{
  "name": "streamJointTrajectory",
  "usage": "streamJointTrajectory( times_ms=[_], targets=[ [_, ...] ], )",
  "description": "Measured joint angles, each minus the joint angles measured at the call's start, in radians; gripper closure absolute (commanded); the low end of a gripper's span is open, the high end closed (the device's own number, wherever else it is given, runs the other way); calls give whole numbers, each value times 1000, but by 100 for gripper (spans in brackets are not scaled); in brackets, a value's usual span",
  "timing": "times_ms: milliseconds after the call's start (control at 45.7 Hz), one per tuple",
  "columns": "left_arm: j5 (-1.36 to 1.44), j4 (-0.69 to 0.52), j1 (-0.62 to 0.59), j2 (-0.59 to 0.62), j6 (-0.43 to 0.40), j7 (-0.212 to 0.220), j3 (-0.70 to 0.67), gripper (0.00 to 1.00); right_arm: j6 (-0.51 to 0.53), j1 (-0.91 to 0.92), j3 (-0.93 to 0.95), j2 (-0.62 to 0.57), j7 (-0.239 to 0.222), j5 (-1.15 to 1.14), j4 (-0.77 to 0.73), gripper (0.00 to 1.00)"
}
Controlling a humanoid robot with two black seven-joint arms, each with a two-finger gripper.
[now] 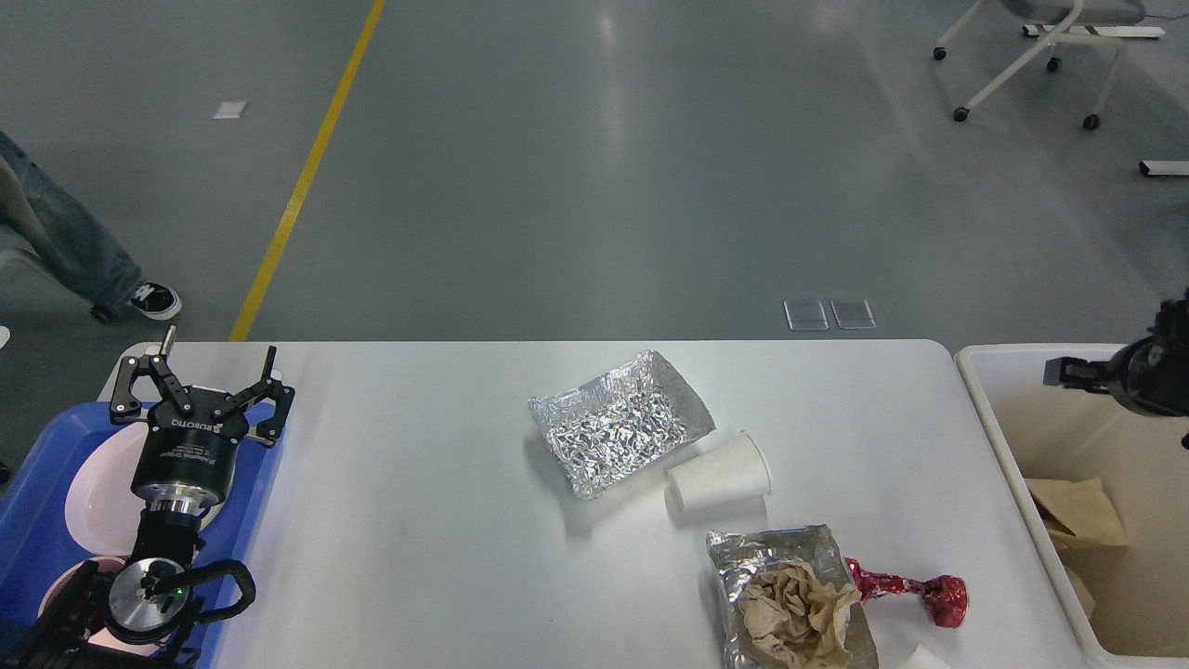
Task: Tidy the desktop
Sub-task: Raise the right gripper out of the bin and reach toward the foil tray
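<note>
A: Where is the desktop [418, 520] compared with the two grippers?

B: The white desktop fills the lower middle of the head view. The left gripper [206, 372] stands over its left edge, above the blue tray [37, 465] that sits at that side. Its two fingers are spread apart and hold nothing. The right gripper [1068, 372] is at the far right, above the cream bin [985, 418], just beyond the right edge of the desktop. It looks small and dark, so I cannot tell if its fingers are apart or together.

A: What lies on the desktop?

B: Near the middle there is an empty foil tray [620, 423]. A white paper cup [720, 476] lies on its side, just beside the tray's right corner. Closer to the near edge there is a second foil tray [790, 604] with crumpled brown paper [797, 609] inside. A red foil wrapper [906, 590] touches its right side.

A: And the free room?

B: Between the blue tray and the first foil tray the white surface is bare and wide. All the objects are gathered in the middle and the right half, well apart from the left gripper. The far edge of the desktop is straight with rounded corners, and behind it there is grey floor with a yellow line [307, 167]. In the blue tray a white plate [102, 474] lies under the left arm. Brown paper [1077, 511] lies in the bin.
</note>
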Motion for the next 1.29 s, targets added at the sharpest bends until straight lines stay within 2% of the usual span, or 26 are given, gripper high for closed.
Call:
streamJointTrajectory(
  times_ms=[219,285,307,416,547,745,898,1292],
  targets=[
    [0,0,-1,0,0,0,0,3,114,348,-71,5,3,5,264,0],
    [0,0,-1,0,0,0,0,3,200,441,-85,28,3,7,331,0],
    [0,0,-1,0,0,0,0,3,297,524,-109,69,4,10,381,0],
    [0,0,-2,0,0,1,0,3,475,664,-153,164,7,70,462,0],
    [0,0,0,0,0,1,0,4,606,801,-175,223,7,322,554,0],
    [0,0,0,0,0,1,0,3,621,1030,-247,304,10,628,686,0],
    [0,0,0,0,0,1,0,4,612,1151,-281,362,12,734,752,0],
    [0,0,0,0,0,0,0,3,589,1147,-276,355,12,726,843,0]
  ],
)
